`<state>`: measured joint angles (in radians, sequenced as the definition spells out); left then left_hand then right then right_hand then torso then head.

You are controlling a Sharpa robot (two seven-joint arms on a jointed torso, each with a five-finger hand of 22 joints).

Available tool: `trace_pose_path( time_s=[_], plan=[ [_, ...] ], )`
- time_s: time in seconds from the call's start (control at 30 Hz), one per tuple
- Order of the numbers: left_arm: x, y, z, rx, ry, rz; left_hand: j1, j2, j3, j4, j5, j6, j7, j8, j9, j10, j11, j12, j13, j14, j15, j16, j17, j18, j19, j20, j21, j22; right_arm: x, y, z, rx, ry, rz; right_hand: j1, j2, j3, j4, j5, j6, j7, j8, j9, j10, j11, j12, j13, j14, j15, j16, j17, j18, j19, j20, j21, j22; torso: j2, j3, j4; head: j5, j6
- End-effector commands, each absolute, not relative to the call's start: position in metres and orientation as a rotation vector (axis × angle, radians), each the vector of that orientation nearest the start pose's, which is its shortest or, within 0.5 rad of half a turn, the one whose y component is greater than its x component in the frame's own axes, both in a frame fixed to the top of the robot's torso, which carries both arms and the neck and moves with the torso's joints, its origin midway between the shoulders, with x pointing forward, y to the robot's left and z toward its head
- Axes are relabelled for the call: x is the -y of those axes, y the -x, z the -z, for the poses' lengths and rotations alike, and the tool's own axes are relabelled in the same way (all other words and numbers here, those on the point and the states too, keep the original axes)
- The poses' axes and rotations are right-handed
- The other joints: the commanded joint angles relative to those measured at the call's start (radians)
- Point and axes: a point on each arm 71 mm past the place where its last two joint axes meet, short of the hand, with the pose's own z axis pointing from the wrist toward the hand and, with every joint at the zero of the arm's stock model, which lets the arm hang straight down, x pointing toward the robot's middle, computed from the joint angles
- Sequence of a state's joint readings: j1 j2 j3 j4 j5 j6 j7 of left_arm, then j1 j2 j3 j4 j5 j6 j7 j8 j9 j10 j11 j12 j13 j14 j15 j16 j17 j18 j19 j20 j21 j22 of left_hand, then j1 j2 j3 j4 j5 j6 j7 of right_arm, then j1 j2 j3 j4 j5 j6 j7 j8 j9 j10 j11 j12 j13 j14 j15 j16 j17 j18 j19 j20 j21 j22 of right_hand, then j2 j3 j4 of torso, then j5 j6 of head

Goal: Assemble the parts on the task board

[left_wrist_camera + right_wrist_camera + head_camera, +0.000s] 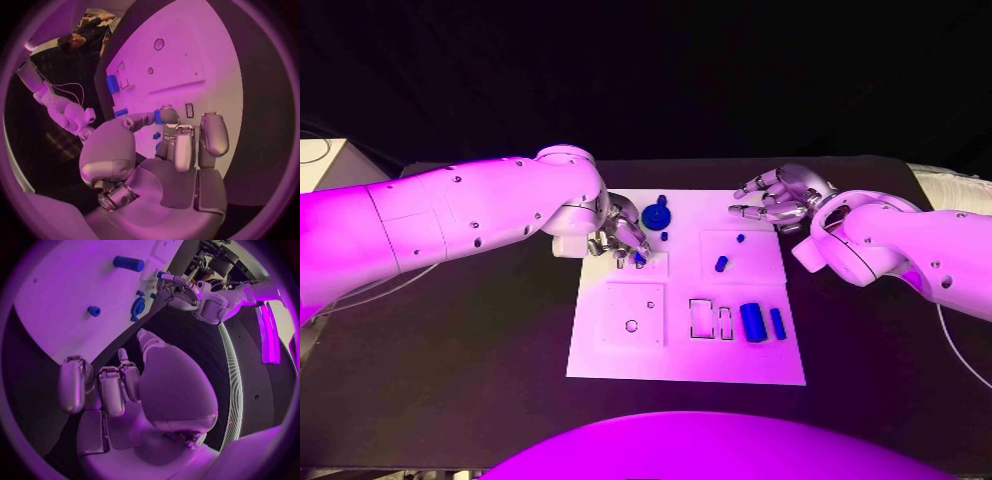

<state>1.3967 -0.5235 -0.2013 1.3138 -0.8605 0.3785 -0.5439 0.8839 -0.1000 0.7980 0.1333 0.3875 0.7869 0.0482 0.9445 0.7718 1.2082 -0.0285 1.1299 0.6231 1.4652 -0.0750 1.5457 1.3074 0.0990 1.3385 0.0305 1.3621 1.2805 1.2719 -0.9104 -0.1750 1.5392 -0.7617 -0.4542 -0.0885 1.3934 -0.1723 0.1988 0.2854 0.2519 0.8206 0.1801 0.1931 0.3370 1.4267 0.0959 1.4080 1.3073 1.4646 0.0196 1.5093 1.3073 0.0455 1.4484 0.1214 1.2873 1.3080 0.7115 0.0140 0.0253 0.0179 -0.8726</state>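
Observation:
The white task board [689, 360] lies in the middle of the black table. My left hand [620, 238] hovers over its far left part and pinches a small blue part [639, 258] between thumb and a finger; the left wrist view shows that part [159, 117] at the fingertips. A blue gear-shaped part [658, 214] sits just beyond it. A blue peg [721, 264] lies mid-board, and two blue bars [763, 322] lie by the slots at the near right. My right hand [776, 200] hangs at the board's far right corner, fingers apart and holding nothing.
A raised square plate with a hole [633, 315] and empty rectangular slots [711, 318] occupy the board's near half. In the right wrist view the gear [137, 306] and the peg [128, 263] lie on the board [75, 285]. Black table surrounds the board.

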Motion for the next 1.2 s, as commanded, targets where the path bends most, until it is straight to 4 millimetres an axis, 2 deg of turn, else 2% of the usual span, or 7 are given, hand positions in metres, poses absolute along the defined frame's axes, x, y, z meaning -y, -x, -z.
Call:
trace_pose_path(
  time_s=[0.03, 0.23, 1.2],
  plan=[
    [-0.115, -0.505, 0.205, -2.570, -0.087, 0.424, 0.003, 0.011, 0.258, -0.250, 0.004, 0.003, -0.001, 0.007, -0.001, 0.006, 0.001, 0.005, 0.002, 0.095, -0.007, 0.006, 0.229, -0.018, 0.005, 0.000, 0.006, 0.001, 0.246, -0.481, 0.202, -1.762, -0.557, -0.803, -0.008, 0.001, -0.007, -0.002, 0.006, -0.006, -0.002, 0.007, -0.001, 0.000, -0.005, 0.003, 0.109, 0.071, -0.006, -0.006, 0.135, 0.019, -0.004, -0.006, -0.003, 0.095, -0.001, 0.0013, 0.0000, 0.002, 0.000],
    [-0.115, -0.505, 0.208, -2.571, -0.099, 0.413, 0.001, 0.012, 0.260, -0.253, 0.005, 0.004, -0.001, 0.007, -0.002, 0.007, 0.001, 0.007, 0.004, 0.095, -0.008, 0.006, 0.230, -0.019, 0.007, 0.000, 0.007, 0.003, 0.246, -0.481, 0.202, -1.763, -0.557, -0.803, -0.008, 0.001, -0.007, -0.002, 0.006, -0.006, -0.002, 0.007, -0.001, 0.000, -0.005, 0.003, 0.109, 0.071, -0.006, -0.006, 0.135, 0.019, -0.004, -0.006, -0.003, 0.095, 0.001, 0.0007, -0.0011, 0.005, 0.000],
    [-0.115, -0.501, 0.216, -2.547, -0.155, 0.365, -0.004, 0.013, 0.264, -0.259, 0.010, 0.006, -0.003, 0.009, -0.003, 0.011, -0.001, 0.009, 0.008, 0.096, -0.009, 0.007, 0.231, -0.020, 0.010, -0.002, 0.011, 0.007, 0.246, -0.481, 0.202, -1.756, -0.556, -0.807, -0.009, 0.001, -0.007, -0.002, 0.006, -0.006, -0.002, 0.008, -0.001, -0.001, -0.005, 0.002, 0.107, 0.071, -0.006, -0.008, 0.133, 0.019, -0.005, -0.006, -0.006, 0.093, 0.000, 0.0003, 0.0005, 0.005, 0.000]
  ],
)
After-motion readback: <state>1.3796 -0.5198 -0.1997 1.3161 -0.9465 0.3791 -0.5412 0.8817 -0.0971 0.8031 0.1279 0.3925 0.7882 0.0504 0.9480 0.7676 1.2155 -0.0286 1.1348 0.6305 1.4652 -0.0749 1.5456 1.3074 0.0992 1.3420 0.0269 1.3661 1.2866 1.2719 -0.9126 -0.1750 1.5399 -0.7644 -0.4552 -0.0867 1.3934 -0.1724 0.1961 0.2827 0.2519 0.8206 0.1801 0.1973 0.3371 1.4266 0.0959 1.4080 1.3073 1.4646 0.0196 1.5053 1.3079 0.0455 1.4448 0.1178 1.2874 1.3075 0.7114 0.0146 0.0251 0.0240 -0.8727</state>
